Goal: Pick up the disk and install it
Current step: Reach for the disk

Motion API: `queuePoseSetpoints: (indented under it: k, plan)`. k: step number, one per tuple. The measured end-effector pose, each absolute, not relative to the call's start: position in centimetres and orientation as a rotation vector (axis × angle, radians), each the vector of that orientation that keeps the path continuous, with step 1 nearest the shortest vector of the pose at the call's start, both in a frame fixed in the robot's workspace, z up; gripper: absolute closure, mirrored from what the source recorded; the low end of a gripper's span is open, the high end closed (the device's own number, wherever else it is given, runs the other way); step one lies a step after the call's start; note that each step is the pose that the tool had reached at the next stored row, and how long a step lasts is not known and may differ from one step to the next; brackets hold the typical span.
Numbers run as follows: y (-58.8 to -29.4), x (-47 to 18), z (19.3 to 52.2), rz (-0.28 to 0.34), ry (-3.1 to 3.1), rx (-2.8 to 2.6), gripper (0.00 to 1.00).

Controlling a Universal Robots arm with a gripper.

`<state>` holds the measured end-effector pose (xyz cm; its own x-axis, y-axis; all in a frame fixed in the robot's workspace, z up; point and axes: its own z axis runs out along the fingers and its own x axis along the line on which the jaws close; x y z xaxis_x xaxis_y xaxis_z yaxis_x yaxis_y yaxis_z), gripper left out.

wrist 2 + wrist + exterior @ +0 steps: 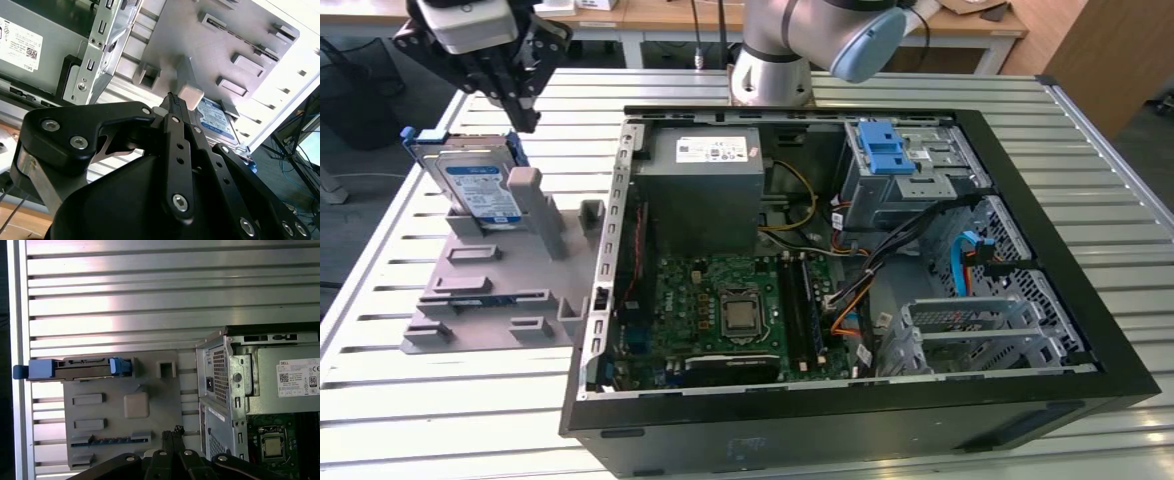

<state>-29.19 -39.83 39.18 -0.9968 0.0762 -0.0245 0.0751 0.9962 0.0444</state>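
Claw point(523, 118) closed, empty, pointing down near upright disk point(478, 188).

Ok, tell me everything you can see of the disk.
The disk is a flat silver drive with a white-and-blue label, framed by a blue plastic bracket. It stands on edge in the grey holder, on the exterior view's left of the open computer case. The pincer hangs above, apart from it.
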Motion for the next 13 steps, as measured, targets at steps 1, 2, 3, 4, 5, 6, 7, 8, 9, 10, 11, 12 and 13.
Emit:
queuePoseSetpoints:
  k: [1,2,3,4,5,6,7,8,9,10,11,12,13]
  plan:
    - [-39.83,-29.23,39.18,0.068,3.112,0.118,0.89]
    - [-39.83,-29.28,39.18,0.068,3.112,0.118,0.89]
    - [-39.83,-29.33,39.18,0.068,3.112,0.118,0.89]
    - [-39.83,-29.38,39.18,0.068,3.112,0.118,0.89]
    - [-39.83,-29.43,39.18,0.068,3.112,0.118,0.89]
    - [-39.83,-29.48,39.18,0.068,3.112,0.118,0.89]
    - [-39.83,-29.53,39.18,0.068,3.112,0.118,0.89]
    - [-39.83,-29.58,39.18,0.068,3.112,0.118,0.89]
    - [-39.83,-29.63,39.17,0.068,3.112,0.118,0.89]
    - [-39.83,-29.68,39.18,0.068,3.112,0.118,0.89]
    - [-39.83,-29.73,39.18,0.068,3.112,0.118,0.89]
    - [-39.83,-29.79,39.17,0.068,3.112,0.118,0.89]
    - [-39.83,-29.85,39.17,0.068,3.112,0.118,0.89]
